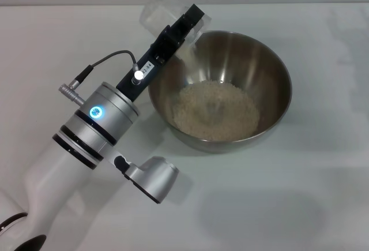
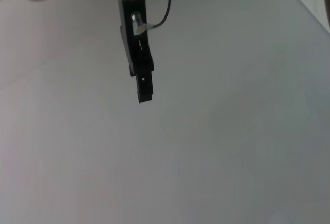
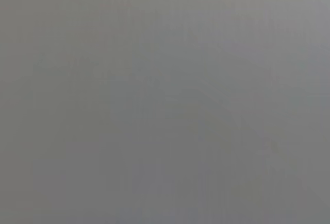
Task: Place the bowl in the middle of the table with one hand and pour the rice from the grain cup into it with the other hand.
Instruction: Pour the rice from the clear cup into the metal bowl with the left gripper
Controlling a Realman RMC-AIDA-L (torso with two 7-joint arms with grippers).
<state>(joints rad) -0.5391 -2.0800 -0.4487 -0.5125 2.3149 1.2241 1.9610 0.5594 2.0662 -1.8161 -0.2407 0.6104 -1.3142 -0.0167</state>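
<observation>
White table (image 1: 323, 205), matte. Left gripper (image 1: 185, 21): clamped on clear grain cup (image 1: 167, 15), held tilted at far-left rim of steel bowl (image 1: 271, 69). Bowl near table centre, containing rice (image 1: 216, 109) heap. Right gripper: not visible.
</observation>
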